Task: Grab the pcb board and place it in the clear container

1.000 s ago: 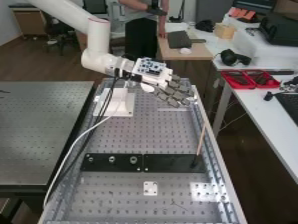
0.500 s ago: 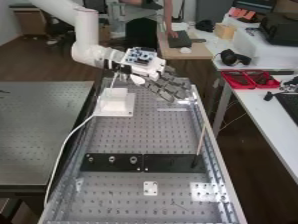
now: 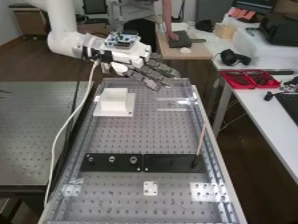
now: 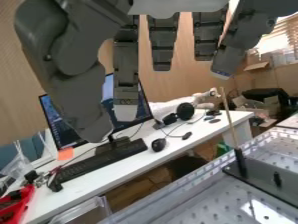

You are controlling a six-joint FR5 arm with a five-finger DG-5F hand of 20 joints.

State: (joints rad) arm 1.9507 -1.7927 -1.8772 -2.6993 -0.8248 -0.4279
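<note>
Above the bench's far end is the hand, its fingers straight and spread with nothing in them. A blue-and-white circuit board lies on the hand's back near the wrist; I cannot tell whether it is loose or fixed. In the wrist view, the fingers of the hand hang down apart, the thumb beside them. A clear see-through container shows at the bench's side in the wrist view. Clear material also shows at the bench's far right corner.
A white block on a base stands below the hand. Black plates cross the bench, with an upright thin stick at their right. Red trays and a keyboard lie on the white side table.
The hand has moved left and slightly up in the high view, away from the bench's right side, with the circuit board on its back. The white cable has shifted with the arm.
</note>
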